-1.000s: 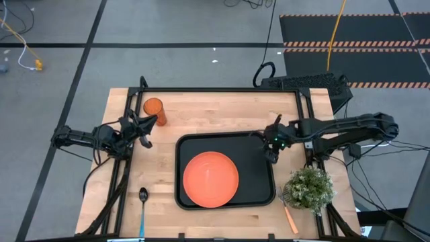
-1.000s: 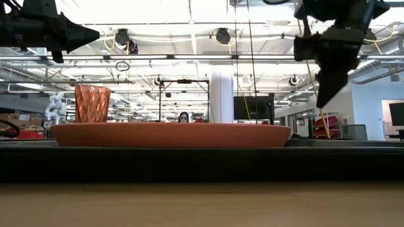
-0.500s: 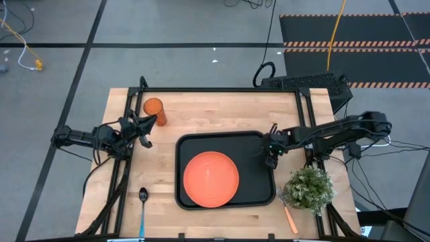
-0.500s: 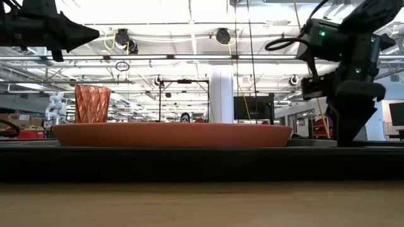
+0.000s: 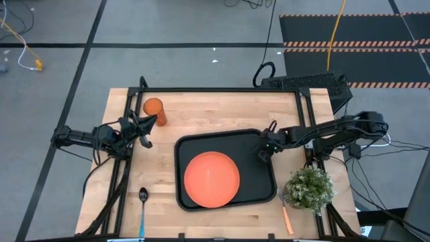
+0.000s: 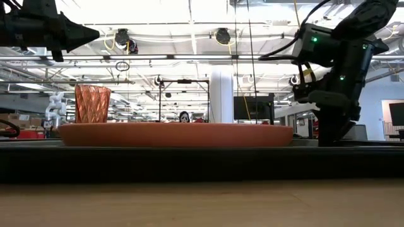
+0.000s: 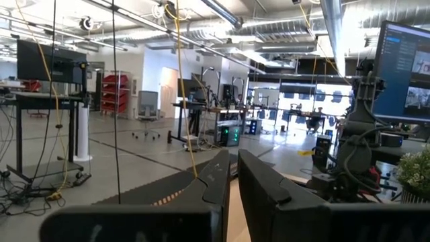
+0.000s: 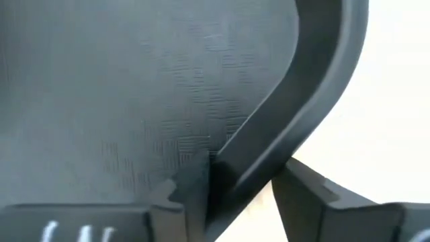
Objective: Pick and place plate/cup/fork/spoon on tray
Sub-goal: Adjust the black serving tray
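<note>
right wrist view: right gripper (image 8: 242, 195) straddles the raised rim of the large black rectangular tray (image 8: 134, 101), one finger inside on the tray floor, one outside over the table. jaws narrower than a second ago, when they hung wide above the tray; whether they already pinch the rim i cannot tell. high view puts this gripper (image 5: 264, 152) at the tray's right edge, lower and further in than before. tray (image 5: 259, 188) sits slightly turned against its earlier lie, so the rim is being nudged or gripped.

round flat orange plate (image 5: 211, 179) lies on the tray, unmoved on it. small translucent orange tumbler cup (image 5: 153, 107) stands off the tray at the far left of the light wooden table (image 5: 222, 107). blue-handled spoon (image 5: 142, 208) lies at the near left edge, tan-handled fork (image 5: 287, 218) at the near right beside a small potted plant (image 5: 308, 187).

left gripper (image 5: 143, 131) waits near the cup, fingers closed, nothing held.

judgement: plate done; three pieces remain; the tray is likely being repositioned.
</note>
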Available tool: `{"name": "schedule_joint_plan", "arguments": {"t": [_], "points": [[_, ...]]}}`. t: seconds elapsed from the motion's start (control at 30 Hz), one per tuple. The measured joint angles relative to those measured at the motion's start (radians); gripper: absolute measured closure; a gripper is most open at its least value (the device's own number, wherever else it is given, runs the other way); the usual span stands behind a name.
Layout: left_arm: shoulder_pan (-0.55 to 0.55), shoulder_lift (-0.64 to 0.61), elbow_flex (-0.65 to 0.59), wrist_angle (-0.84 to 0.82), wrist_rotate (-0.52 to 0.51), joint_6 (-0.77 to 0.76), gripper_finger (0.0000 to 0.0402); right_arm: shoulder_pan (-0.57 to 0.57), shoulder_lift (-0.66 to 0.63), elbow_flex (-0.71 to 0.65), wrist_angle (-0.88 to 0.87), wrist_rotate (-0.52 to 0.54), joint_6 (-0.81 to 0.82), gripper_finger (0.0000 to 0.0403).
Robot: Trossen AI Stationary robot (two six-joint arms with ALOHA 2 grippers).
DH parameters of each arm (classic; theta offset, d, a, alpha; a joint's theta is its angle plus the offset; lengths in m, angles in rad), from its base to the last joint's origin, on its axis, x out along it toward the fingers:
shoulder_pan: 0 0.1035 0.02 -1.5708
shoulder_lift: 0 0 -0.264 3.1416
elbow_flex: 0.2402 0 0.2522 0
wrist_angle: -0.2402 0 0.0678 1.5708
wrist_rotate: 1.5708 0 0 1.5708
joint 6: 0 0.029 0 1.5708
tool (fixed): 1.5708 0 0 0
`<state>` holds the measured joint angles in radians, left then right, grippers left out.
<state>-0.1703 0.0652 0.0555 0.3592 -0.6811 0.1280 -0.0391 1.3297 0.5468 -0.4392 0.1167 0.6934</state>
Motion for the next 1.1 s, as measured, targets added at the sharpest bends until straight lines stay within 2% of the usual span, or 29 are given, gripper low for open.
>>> {"name": "schedule_joint_plan", "arguments": {"t": [0.23, 0.57, 0.9, 1.1], "points": [[0.0, 0.0, 0.0, -0.007, 0.0, -0.001, 0.0369, 0.0, 0.003, -0.003, 0.09, -0.014, -0.014, 0.0313], [0.0, 0.0, 0.0, -0.016, 0.0, -0.001, 0.0369, -0.003, 0.006, -0.004, 0.171, -0.021, 0.002, 0.0337], [0.0, 0.0, 0.0, -0.016, 0.0, -0.001, 0.0369, -0.013, 0.006, -0.006, 0.321, -0.05, 0.147, 0.0319], [0.0, 0.0, 0.0, -0.017, 0.0, -0.001, 0.0369, -0.013, 0.006, -0.006, 0.367, -0.038, 0.1, 0.0318]]}}
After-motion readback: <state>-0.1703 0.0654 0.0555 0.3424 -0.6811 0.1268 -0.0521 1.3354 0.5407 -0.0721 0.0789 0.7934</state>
